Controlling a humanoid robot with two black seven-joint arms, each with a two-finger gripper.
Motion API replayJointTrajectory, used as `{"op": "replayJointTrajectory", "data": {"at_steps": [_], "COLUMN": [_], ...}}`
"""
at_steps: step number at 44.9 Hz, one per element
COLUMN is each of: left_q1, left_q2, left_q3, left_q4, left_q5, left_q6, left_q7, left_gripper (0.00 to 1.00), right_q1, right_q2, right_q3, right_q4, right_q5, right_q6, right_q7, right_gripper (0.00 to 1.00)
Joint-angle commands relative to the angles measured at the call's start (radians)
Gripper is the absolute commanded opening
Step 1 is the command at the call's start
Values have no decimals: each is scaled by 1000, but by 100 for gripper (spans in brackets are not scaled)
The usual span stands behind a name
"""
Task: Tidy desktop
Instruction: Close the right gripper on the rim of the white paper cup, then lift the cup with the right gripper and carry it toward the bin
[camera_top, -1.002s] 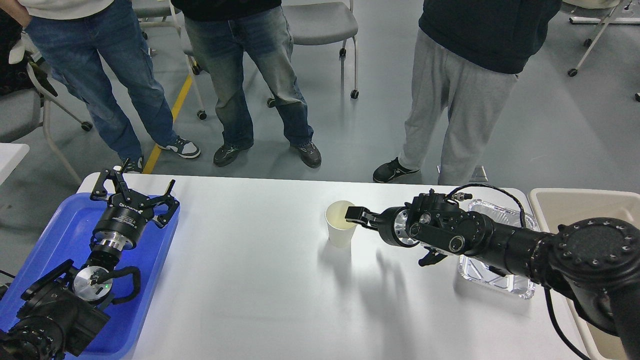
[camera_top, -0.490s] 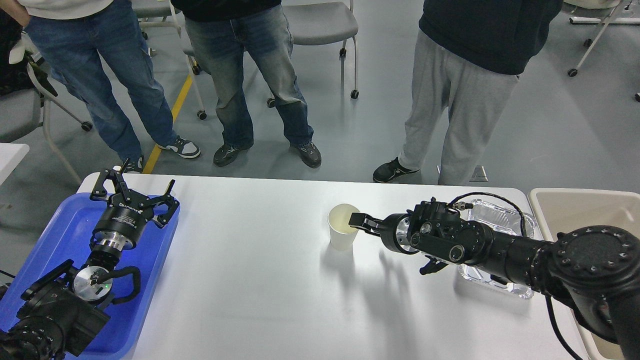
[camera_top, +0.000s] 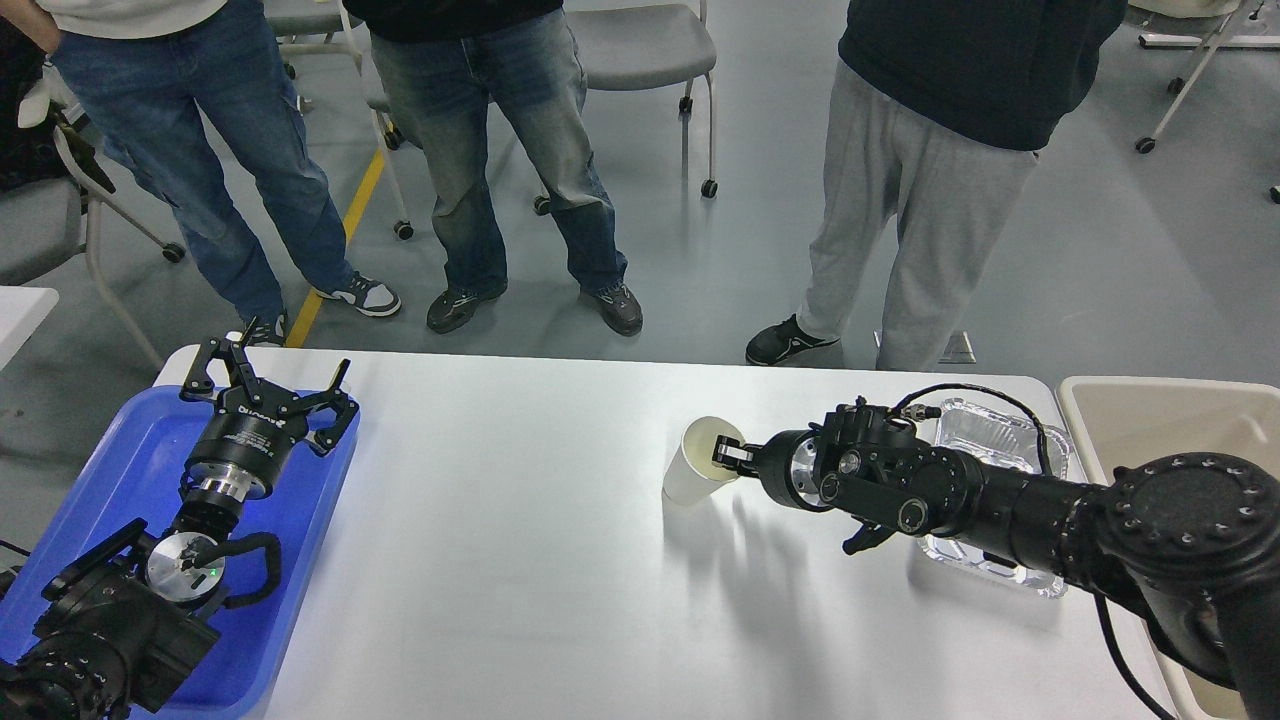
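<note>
Fingers of your right gripper (camera_top: 728, 452) pinch the tilted paper cup's (camera_top: 700, 463) rim mid-desktop (camera_top: 500, 560), left gripper (camera_top: 270, 385) spread over the blue tray (camera_top: 120, 470); next, lift and carry toward the beige bin (camera_top: 1150, 420).

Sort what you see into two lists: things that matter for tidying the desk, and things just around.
Part of the job: desktop; paper cup, tilted, pinched at its rim by the right gripper; foil tray; beige bin; blue tray under the open left gripper.

Just around: three people standing; chairs.
</note>
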Motion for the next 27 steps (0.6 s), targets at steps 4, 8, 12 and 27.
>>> {"op": "replayJointTrajectory", "data": {"at_steps": [4, 8, 12, 27], "left_q1": [0, 0, 0, 0], "left_q2": [0, 0, 0, 0], "left_q3": [2, 2, 0, 2], "left_q4": [0, 0, 0, 0], "left_q5": [-1, 0, 0, 0], "left_q6": [0, 0, 0, 0], "left_q7": [1, 1, 1, 1], "left_gripper": [100, 100, 100, 100], "right_q1": [23, 74, 135, 382], "right_q2": [0, 0, 0, 0], "right_q3": [-6, -21, -47, -176], "right_q4": [5, 23, 50, 177], "right_q5": [-40, -43, -28, 138], "right_q6": [11, 34, 62, 186], "right_q7": [25, 24, 24, -4], "right_gripper": [0, 0, 0, 0]}}
